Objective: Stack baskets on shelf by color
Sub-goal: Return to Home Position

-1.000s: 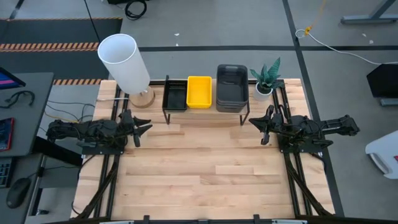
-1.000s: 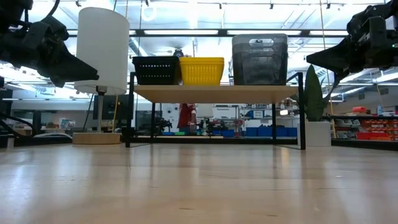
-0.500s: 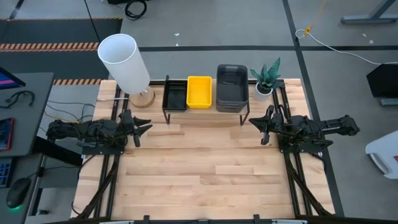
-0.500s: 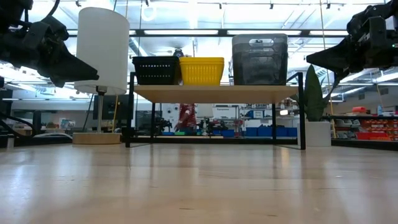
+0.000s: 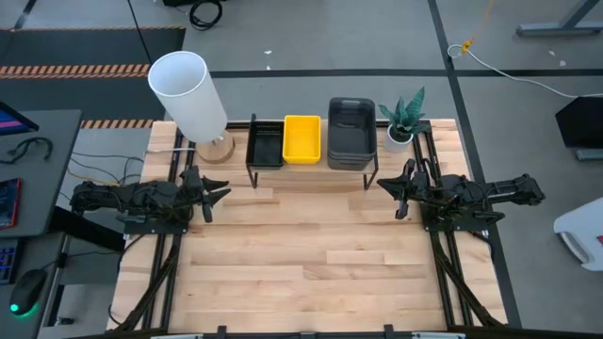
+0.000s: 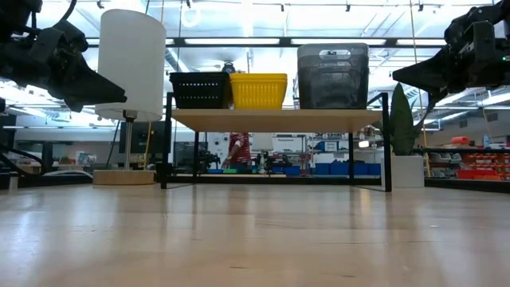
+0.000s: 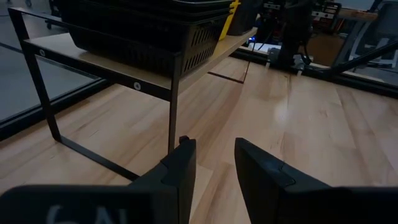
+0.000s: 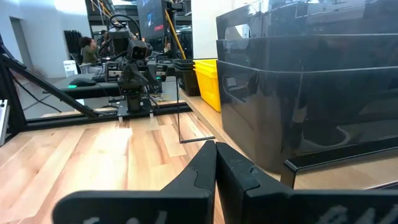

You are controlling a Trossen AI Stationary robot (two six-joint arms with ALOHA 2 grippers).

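Note:
The shelf (image 5: 311, 171) stands at the table's far side. On its plank rest a black mesh basket stack (image 5: 265, 144), a yellow stack (image 5: 301, 137) and a tall dark grey stack (image 5: 350, 132), side by side from left to right. They also show in the low view: black (image 6: 199, 89), yellow (image 6: 257, 90), grey (image 6: 332, 76). My left gripper (image 5: 215, 195) hovers left of the shelf, open by a narrow gap (image 7: 214, 168) and empty. My right gripper (image 5: 388, 189) hovers right of the shelf, shut (image 8: 216, 163) and empty, beside the grey stack (image 8: 311, 93).
A lamp with a white shade (image 5: 188, 92) stands at the far left corner. A small potted plant (image 5: 403, 118) stands right of the shelf. Bare wooden tabletop (image 5: 311, 264) lies in front of the shelf. A person (image 8: 93, 50) shows in the room beyond.

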